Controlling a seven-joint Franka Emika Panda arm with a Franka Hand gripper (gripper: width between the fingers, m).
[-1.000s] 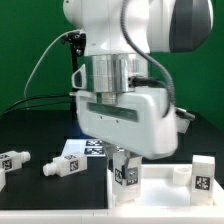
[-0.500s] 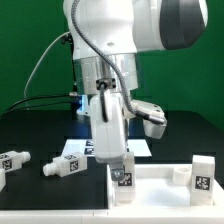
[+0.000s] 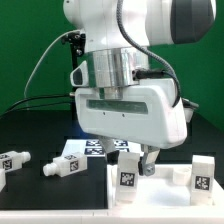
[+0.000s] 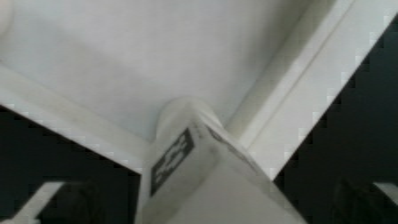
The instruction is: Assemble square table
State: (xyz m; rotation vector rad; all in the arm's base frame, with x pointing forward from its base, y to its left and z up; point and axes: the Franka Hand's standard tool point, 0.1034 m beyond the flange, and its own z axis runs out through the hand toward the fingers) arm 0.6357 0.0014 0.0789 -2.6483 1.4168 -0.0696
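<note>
The white square tabletop point(image 3: 160, 195) lies at the front right in the exterior view, its raised rim facing up. One tagged white leg point(image 3: 128, 178) stands upright in its near-left corner. A second leg point(image 3: 203, 172) stands at its right corner. My gripper point(image 3: 133, 156) hangs just over the near-left leg. In the wrist view the leg point(image 4: 210, 170) rises between my two dark fingers point(image 4: 50, 203), with a gap on each side. The gripper point(image 4: 217, 208) is open. The tabletop's inner face point(image 4: 125, 60) fills the upper middle of that view.
Two loose tagged legs lie on the black table at the exterior view's left, one point(image 3: 12, 162) near the edge and one point(image 3: 65, 165) further in. The marker board point(image 3: 95, 150) lies behind them, partly under the arm. A green wall stands behind.
The wrist turned sideways half a second ago and has turned back to face the camera broadly. The leg stays upright in the same corner.
</note>
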